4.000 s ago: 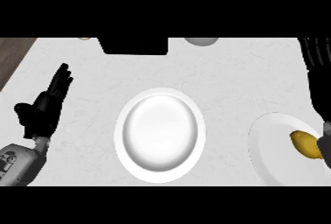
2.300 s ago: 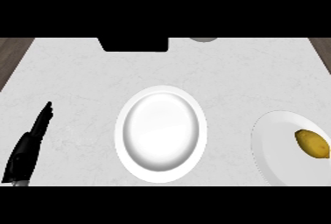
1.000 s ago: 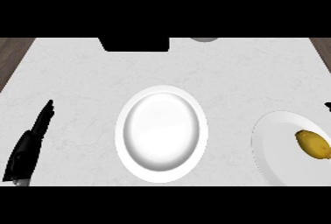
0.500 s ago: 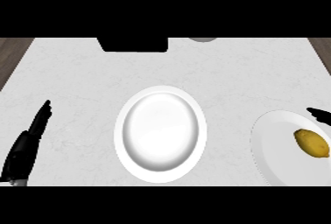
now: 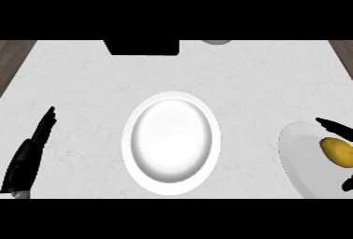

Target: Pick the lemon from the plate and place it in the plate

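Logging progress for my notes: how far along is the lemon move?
Done: nothing; the centre plate is bare. In hand: the right hand has fingers either side of the lemon on the right plate, not closed on it. To do: grasp, carry, set it on the centre plate. The left hand rests open at the left edge.

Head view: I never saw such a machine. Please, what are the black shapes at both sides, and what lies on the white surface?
The camera sits at the robot's head and looks steeply down on a kitchen counter. The black shapes are its hands. The left hand rests open at the left edge. Of the right hand only fingers show, spread either side of a lemon, not touching it. The lemon lies on the right plate. The middle plate has nothing on it. Nothing is held.
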